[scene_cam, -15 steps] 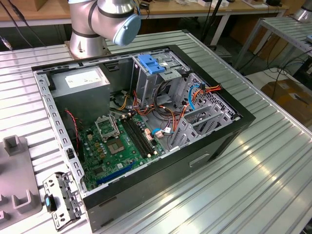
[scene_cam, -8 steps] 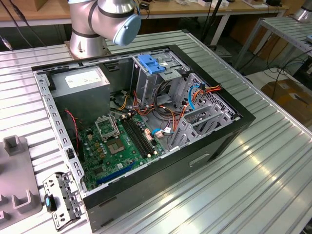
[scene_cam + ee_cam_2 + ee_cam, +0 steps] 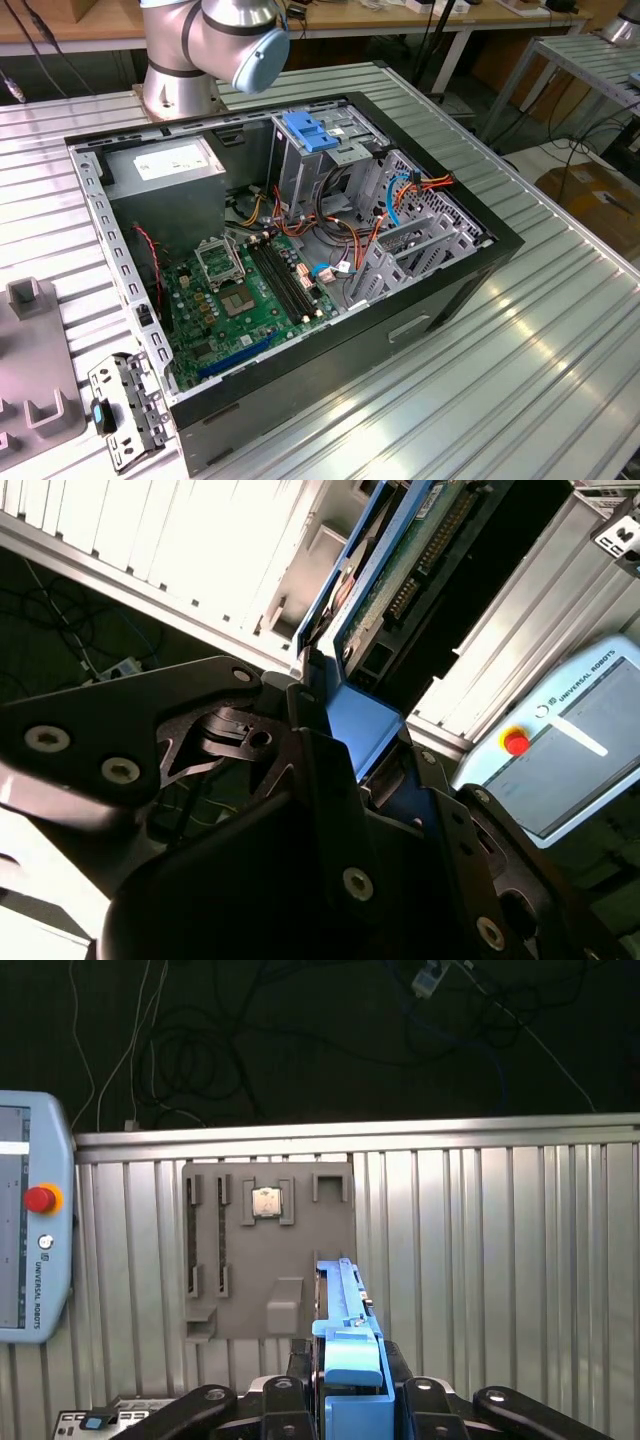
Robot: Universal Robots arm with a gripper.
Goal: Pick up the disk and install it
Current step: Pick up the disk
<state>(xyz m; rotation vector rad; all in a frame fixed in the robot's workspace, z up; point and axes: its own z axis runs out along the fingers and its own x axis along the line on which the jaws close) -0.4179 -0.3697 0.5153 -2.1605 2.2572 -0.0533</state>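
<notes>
In both wrist views my gripper (image 3: 350, 1385) (image 3: 345, 745) is shut on the disk, held on edge between the black fingers (image 3: 420, 1400). The disk (image 3: 405, 565) is a flat dark drive with a green circuit board on one face and bright blue side rails (image 3: 350, 1355). It hangs in the air above the ribbed metal table (image 3: 500, 1260). In the exterior view the open computer case (image 3: 300, 250) lies on its side, with a metal drive cage (image 3: 305, 165) at its far end under a light blue latch plate (image 3: 310, 130).
A grey fixture plate (image 3: 265, 1250) holding a small chip lies on the table below the disk. The teach pendant (image 3: 30, 1230) lies beside it. Orange and blue cables (image 3: 400, 190) cross the case near the cage. A loose metal bracket (image 3: 125, 410) lies by the case's near corner.
</notes>
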